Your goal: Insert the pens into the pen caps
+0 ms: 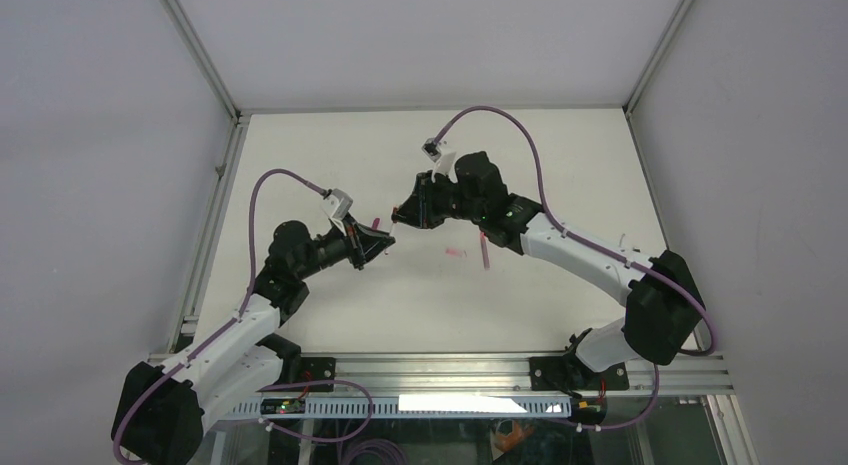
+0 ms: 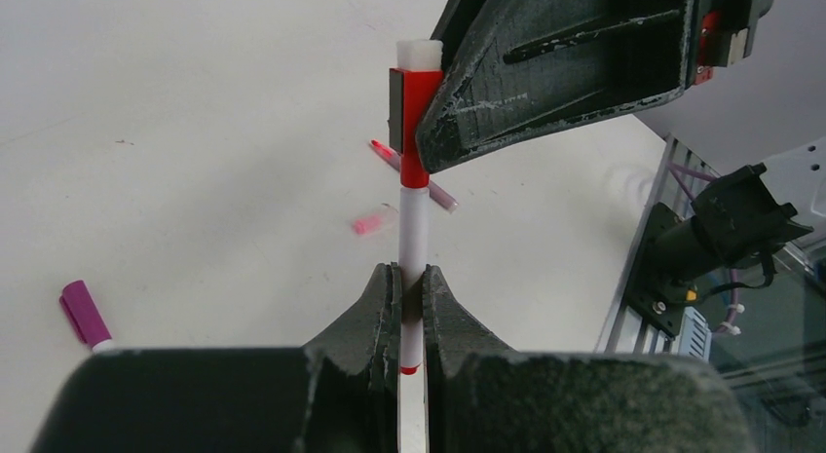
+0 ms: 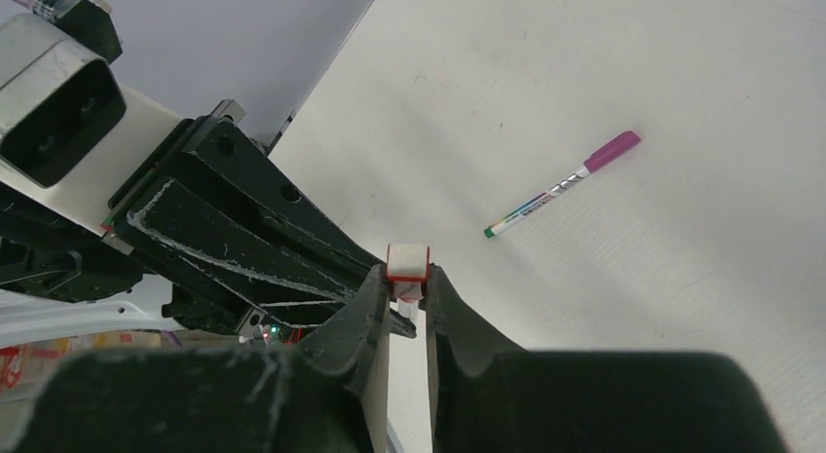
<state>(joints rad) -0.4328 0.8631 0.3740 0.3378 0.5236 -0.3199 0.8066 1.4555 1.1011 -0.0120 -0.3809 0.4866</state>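
Even, diffuse light falls from overhead. The white table point(image 1: 330, 155) is bright without hard glare, and the shadows under the arms are faint. A bright strip point(image 1: 465, 403) glows just beyond the table's near edge. In the wrist views the left gripper point(image 2: 411, 275) and right gripper point(image 3: 407, 278) loom dark and soft-focused up close, and the pink cap point(image 2: 370, 222) on the table looks smeared.

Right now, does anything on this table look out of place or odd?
One thing: the loose pen lying on the table wears a purple cap, yet its other end is green, so the colours seem mismatched. Otherwise nothing looks spilled or broken.
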